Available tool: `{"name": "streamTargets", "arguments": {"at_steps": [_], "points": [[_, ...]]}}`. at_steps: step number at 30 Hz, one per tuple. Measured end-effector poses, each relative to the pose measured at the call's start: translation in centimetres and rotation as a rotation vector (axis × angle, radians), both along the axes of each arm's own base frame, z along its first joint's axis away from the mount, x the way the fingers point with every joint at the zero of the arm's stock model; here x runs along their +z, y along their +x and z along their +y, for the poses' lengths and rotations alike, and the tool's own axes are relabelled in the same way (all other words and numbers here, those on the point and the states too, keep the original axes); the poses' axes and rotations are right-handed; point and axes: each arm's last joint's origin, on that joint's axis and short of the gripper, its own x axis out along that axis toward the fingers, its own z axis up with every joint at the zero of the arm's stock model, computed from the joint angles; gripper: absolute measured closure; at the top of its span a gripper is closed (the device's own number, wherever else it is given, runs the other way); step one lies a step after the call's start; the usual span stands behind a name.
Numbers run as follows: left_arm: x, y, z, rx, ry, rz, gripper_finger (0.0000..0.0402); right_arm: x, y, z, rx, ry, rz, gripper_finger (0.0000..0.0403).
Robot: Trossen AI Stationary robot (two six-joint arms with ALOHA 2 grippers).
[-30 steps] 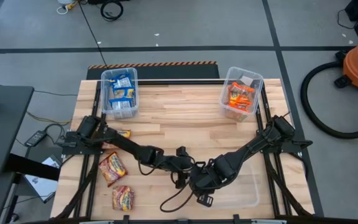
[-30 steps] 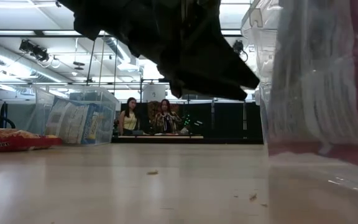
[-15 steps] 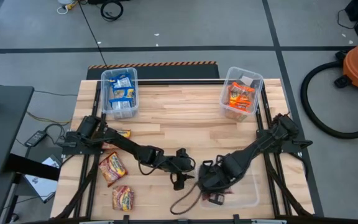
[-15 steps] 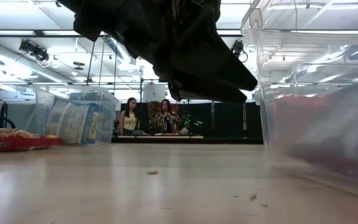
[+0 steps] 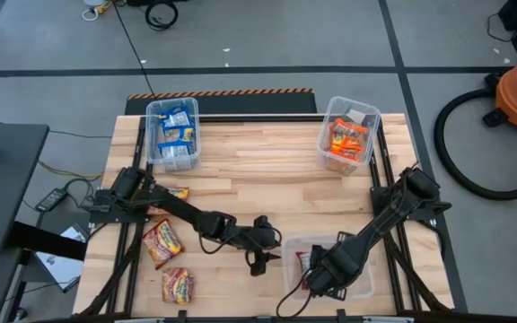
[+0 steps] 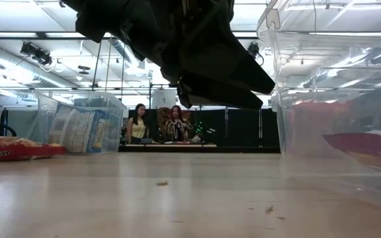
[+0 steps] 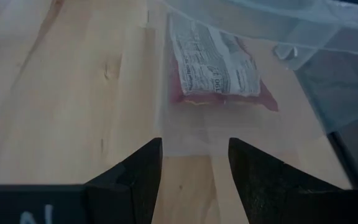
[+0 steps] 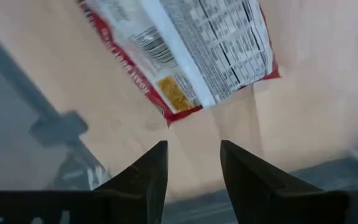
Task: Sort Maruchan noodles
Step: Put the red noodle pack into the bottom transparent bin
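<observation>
Maruchan noodles packet point(image 8: 185, 56) lies red and face-down in the near-right clear bin point(image 5: 363, 285) beneath your released right gripper point(image 8: 193, 163), so withdrawing carelessly could snag the bin wall, while the left gripper point(image 7: 194, 163) waits open beside it.

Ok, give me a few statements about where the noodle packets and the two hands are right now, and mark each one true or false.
1. A red packet lies label side up inside the near clear bin. True.
2. The right hand is shut on that red packet. False: its fingers are open and empty above the packet.
3. The far left bin holds blue-and-yellow packets. True.
4. The far right bin holds blue packets. False: it holds orange packets.
5. The left hand is open over bare table beside the near clear bin. True.
6. No packets lie loose on the table. False: three loose packets lie near the left edge.
</observation>
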Motion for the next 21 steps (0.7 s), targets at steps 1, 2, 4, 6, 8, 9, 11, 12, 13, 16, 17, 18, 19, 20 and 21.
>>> {"name": "streamTargets", "arguments": {"at_steps": [1, 2, 4, 6, 8, 9, 11, 12, 13, 16, 17, 18, 19, 20, 21], "points": [[0.0, 0.0, 0.0, 0.005, -0.009, 0.002, 0.021, -0.3, -0.2, 0.0, -0.033, -0.003, -0.007, 0.0249], [0.0, 0.0, 0.0, 0.008, -0.014, 0.004, 0.021, -0.6, -0.3, 0.1, -0.069, -0.004, -0.016, 0.0249], [0.0, 0.0, -0.1, 0.009, -0.02, 0.005, 0.021, -1.2, -0.4, 0.2, -0.147, -0.012, -0.018, 0.0249], [0.0, -0.1, -0.2, 0.01, -0.023, 0.005, 0.021, -1.5, -0.4, 0.3, -0.245, -0.03, -0.011, 0.025], [0.0, -0.1, -0.2, 0.015, -0.023, 0.003, 0.021, -1.6, -0.4, 0.3, -0.361, -0.052, -0.006, 0.025], [0.0, 0.0, -0.2, 0.017, -0.025, 0.002, 0.021, -1.6, -0.4, 0.3, -0.409, -0.067, -0.012, 0.025], [0.0, 0.0, -0.1, 0.018, -0.025, 0.001, 0.021, -1.5, -0.3, 0.2, -0.489, -0.103, -0.036, 0.025], [0.0, 0.0, -0.1, 0.019, -0.025, 0.001, 0.021, -1.4, -0.3, 0.1, -0.519, -0.117, -0.046, 0.025], [0.0, 0.0, -0.1, 0.019, -0.024, 0.0, 0.021, -1.4, -0.3, 0.1, -0.537, -0.125, -0.055, 0.025], [0.0, 0.0, -0.1, 0.019, -0.023, -0.002, 0.021, -1.3, -0.2, 0.1, -0.561, -0.123, -0.074, 0.025], [0.1, 0.0, -0.1, 0.019, -0.022, -0.003, 0.021, -1.4, 0.0, 0.0, -0.574, -0.119, -0.081, 0.025], [0.1, 0.0, -0.1, 0.02, -0.022, -0.004, 0.021, -1.6, 0.2, -0.2, -0.595, -0.116, -0.084, 0.025], [0.1, 0.0, 0.0, 0.021, -0.022, -0.005, 0.021, -1.9, 0.3, -0.4, -0.621, -0.117, -0.084, 0.025], [0.1, 0.1, 0.0, 0.023, -0.021, -0.006, 0.021, -2.1, 0.5, -0.7, -0.647, -0.119, -0.084, 0.025], [0.1, 0.1, 0.1, 0.026, -0.021, -0.007, 0.021, -2.2, 0.8, -0.9, -0.669, -0.113, -0.091, 0.025]]}}
